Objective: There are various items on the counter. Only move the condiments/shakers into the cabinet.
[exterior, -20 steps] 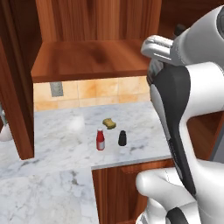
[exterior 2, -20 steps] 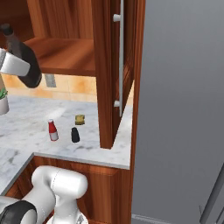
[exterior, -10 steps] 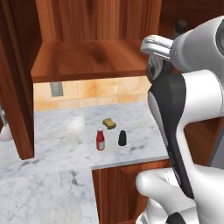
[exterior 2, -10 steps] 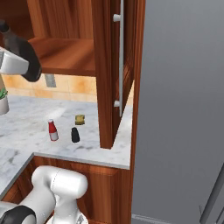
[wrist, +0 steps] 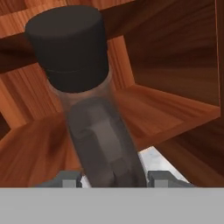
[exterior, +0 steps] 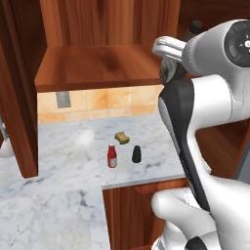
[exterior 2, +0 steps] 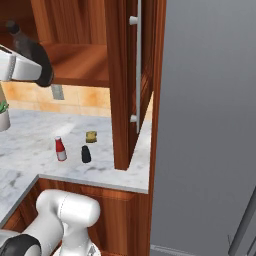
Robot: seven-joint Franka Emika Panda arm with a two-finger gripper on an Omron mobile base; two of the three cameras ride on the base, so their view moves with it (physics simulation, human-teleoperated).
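Tool (wrist: 111, 177) around smooth dark-capped bottle (wrist: 87, 96)

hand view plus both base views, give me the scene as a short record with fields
held: dark grey bottle, black cap up, gripped in the hand
bottle position: raised at the cabinet opening, above its shelf board
on counter: small red bottle, small black shaker, spongy lump
counter layout: red bottle beside shaker, lump behind them
in cabinet: nothing set down yet

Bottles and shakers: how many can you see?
3. The red bottle and black shaker stand on the counter. The dark bottle is in the gripper, up by the cabinet shelf.
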